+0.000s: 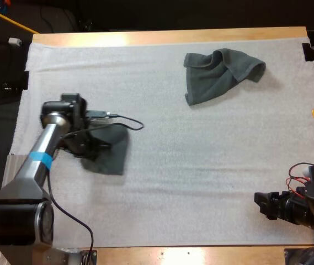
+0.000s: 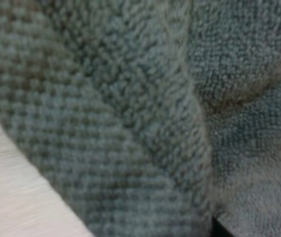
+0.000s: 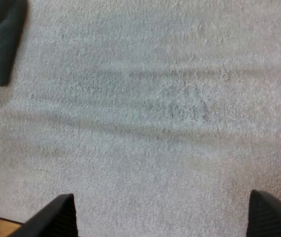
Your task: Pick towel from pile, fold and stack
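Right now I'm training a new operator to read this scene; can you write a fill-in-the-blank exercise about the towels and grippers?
1. The white mat holds ____ dark towels.
2. The left gripper is at the towel on the mat's ____ side.
3. The right gripper is ____, over bare mat.
4. The crumpled towel lies toward the mat's far ____ corner.
Missing words: two; left; open; right.

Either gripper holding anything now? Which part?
The right gripper is open over bare mat, holding nothing. The left gripper grips the left towel; by which part cannot be told.
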Controlling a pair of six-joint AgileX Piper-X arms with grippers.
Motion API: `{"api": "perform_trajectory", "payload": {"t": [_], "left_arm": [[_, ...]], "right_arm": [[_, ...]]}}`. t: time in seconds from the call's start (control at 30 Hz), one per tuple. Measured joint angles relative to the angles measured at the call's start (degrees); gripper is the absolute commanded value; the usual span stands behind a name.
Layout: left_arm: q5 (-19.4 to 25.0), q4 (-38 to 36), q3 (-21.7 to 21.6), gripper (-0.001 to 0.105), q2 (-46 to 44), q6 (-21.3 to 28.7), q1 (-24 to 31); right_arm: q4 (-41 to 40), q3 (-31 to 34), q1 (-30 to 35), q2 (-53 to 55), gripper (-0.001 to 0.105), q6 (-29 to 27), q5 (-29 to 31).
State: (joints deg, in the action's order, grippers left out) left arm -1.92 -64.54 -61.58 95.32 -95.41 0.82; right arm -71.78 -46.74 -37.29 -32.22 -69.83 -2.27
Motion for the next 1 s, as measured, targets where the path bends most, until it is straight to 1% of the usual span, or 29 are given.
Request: {"api": "perform_trajectory", "payload": {"t": [0.1, 0.23, 0.3, 0.47, 0.53, 0.6, 0.63, 0.7, 0.73, 0.77, 0.8, 0.87, 0.93, 1.0], "left_arm": [[4.40, -0.41, 0.00, 0.000, 0.11, 1.98, 3.01], [8.03, -1.01, 0.00, 0.000, 0.11, 3.03, 5.93], [8.82, -1.14, 0.00, 0.000, 0.11, 3.23, 7.04], [9.12, -1.80, 0.00, 0.000, 0.11, 3.22, 8.95], [9.47, -1.87, 0.00, 0.003, 0.11, 3.22, 9.12], [9.95, -2.04, 0.00, 0.013, 0.11, 3.28, 9.13], [10.12, -2.08, 0.00, 0.023, 0.11, 3.37, 9.13], [10.48, -2.26, -0.10, 0.048, 0.11, 3.44, 9.13], [10.95, -2.68, -0.32, 0.066, 0.11, 3.43, 9.13], [11.65, -3.06, -0.65, 0.077, 0.11, 3.43, 9.13], [12.62, -3.75, -1.26, 0.075, 0.11, 3.43, 9.13], [15.06, -5.11, -2.73, 0.066, -0.02, 3.43, 9.13], [16.56, -6.53, -4.73, 0.061, -0.02, 2.90, 9.13], [16.60, -7.91, -6.47, 0.060, -0.29, 2.13, 9.13]], "right_arm": [[0.00, 0.00, 0.00, 0.00, 0.068, 0.00, 0.00], [0.00, 0.00, 0.00, 0.00, 0.068, 0.00, 0.00], [0.00, 0.00, 0.00, 0.00, 0.068, 0.00, 0.00], [0.00, 0.00, 0.00, 0.00, 0.068, 0.00, -0.14], [0.00, 0.00, 0.00, 0.00, 0.068, 0.00, -0.21], [0.00, 0.00, 0.00, 0.00, 0.068, 0.00, -0.35], [0.00, 0.00, 0.00, 0.00, 0.068, 0.00, -0.41], [0.00, 0.00, 0.00, 0.00, 0.068, 0.00, -0.41], [0.00, 0.00, 0.00, 0.00, 0.068, 0.00, -0.41], [0.00, 0.00, 0.00, 0.00, 0.068, 0.00, -0.41], [0.00, 0.00, 0.00, 0.00, 0.068, 0.00, -0.75], [0.00, 0.00, 0.00, 0.00, 0.068, 0.00, -1.13], [0.00, 0.00, 0.00, 0.00, 0.068, 0.00, -1.12], [0.00, 0.00, 0.00, 0.00, 0.068, -0.09, -1.12]]}}
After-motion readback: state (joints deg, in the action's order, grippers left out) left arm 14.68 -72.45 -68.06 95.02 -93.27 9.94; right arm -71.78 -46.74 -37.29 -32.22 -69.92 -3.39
